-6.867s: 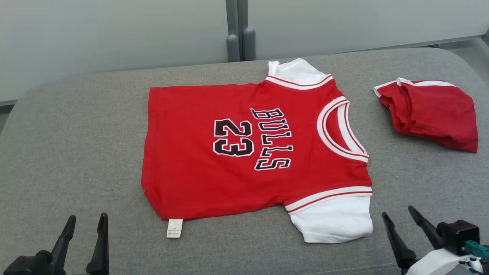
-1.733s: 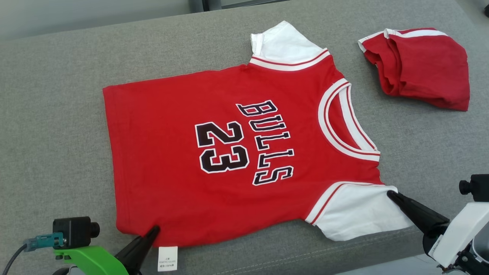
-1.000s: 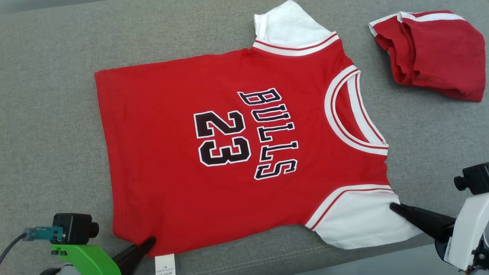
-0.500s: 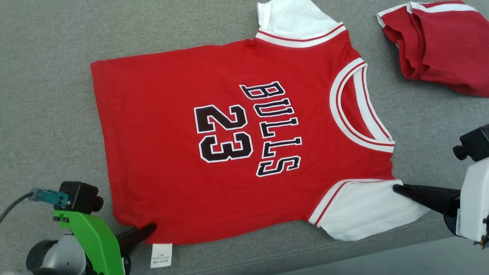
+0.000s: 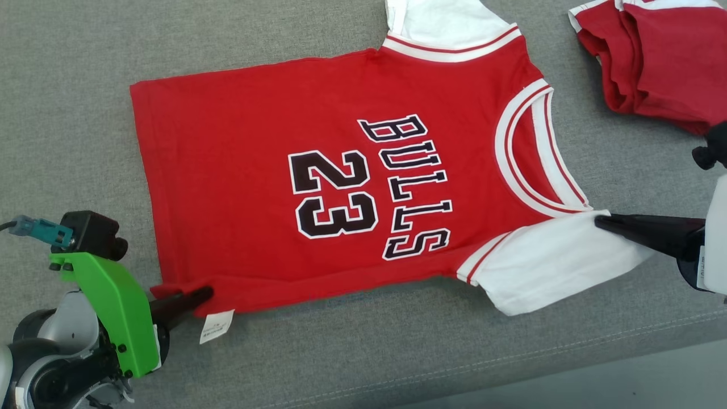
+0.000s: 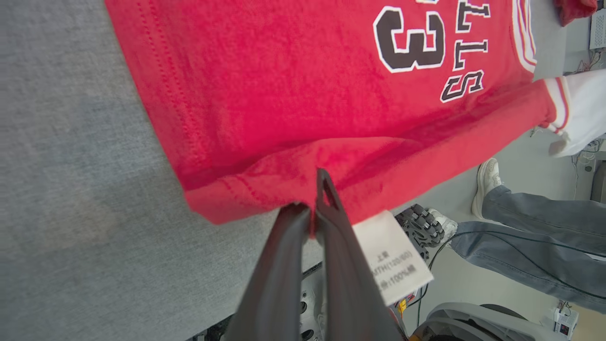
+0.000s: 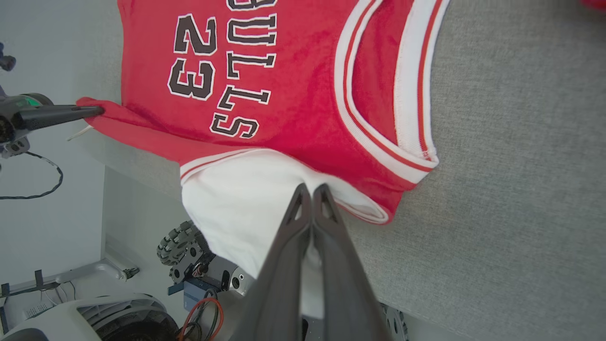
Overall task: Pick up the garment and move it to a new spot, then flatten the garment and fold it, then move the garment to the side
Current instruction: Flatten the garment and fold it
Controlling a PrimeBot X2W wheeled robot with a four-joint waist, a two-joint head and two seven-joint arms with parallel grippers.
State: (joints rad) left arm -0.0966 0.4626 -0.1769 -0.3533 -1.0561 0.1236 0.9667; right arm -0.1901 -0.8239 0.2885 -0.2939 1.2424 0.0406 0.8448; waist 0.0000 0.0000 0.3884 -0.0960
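The garment point(image 5: 341, 187) is a red shirt with white sleeves and "BULLS 23" in black, spread on the grey cushion point(image 5: 68, 113). At its near hem corner, beside the white label point(image 5: 216, 326), my left gripper point(image 5: 207, 293) is shut on the cloth. The left wrist view shows that gripper point(image 6: 315, 208) pinching the red hem point(image 6: 246, 194), which is raised and rolled over. My right gripper point(image 5: 599, 220) is shut on the near white sleeve point(image 5: 545, 261) by the shoulder. Its closed tips point(image 7: 311, 192) bite the cloth where sleeve meets red body point(image 7: 284, 94).
A second red garment point(image 5: 659, 57) lies bunched at the far right of the cushion. The cushion's front edge point(image 5: 511, 369) runs close below the shirt. A person's legs point(image 6: 521, 227) and a shoe point(image 6: 487, 177) stand on the floor beyond that edge.
Both grippers have carried the shirt's near edge up and away from the cushion's front; the hem and near sleeve now sit further in. The head camera has also shifted.
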